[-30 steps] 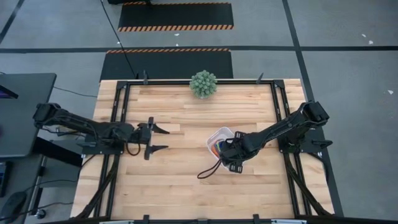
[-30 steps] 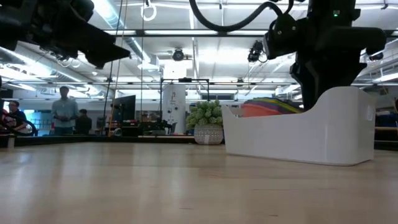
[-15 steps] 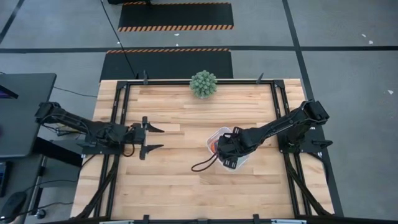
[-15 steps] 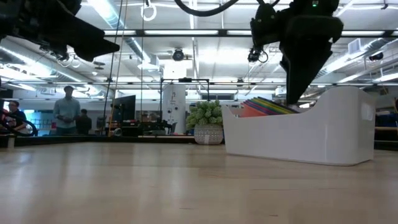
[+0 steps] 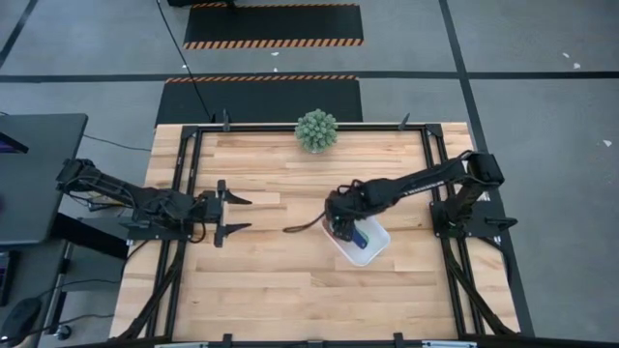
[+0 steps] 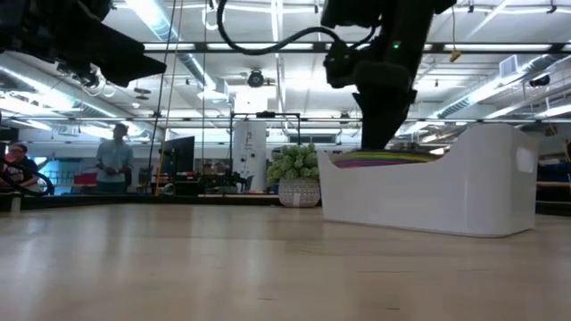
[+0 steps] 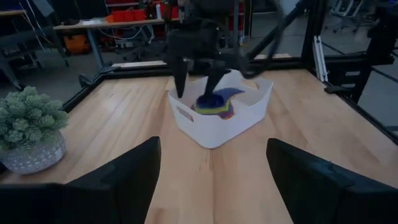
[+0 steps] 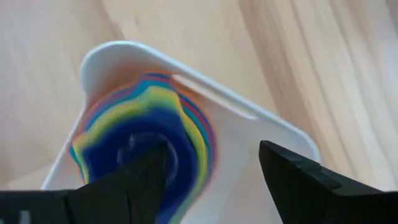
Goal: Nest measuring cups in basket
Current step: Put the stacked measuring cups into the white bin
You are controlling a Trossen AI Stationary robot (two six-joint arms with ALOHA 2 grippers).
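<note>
The white basket (image 5: 375, 247) stands right of the table's middle. Inside it the measuring cups (image 8: 144, 155) sit nested in one stack, dark blue on top, with yellow, light blue and red rims around it. In the low view the stack (image 6: 384, 159) shows just above the rim. My right gripper (image 5: 336, 222) hangs open over the basket's far left end, fingers pointing steeply down, reaching to the cups in the left wrist view (image 7: 196, 84). My left gripper (image 5: 240, 215) waits open and level at the table's left side, well away from the basket (image 7: 217, 124).
A green spiky ball plant in a pot (image 5: 316, 130) stands at the middle of the far edge. A black frame (image 5: 184, 174) runs round the tabletop. Bare wood lies between the left gripper and the basket and along the near edge. People stand in the room beyond (image 6: 111, 165).
My right gripper has swung from the basket's near right end across it, toward the table's left and far edges, rising a little and staying open. The cups' stack now shows lower and flatter above the rim. My left gripper has drawn back slightly toward the left edge.
</note>
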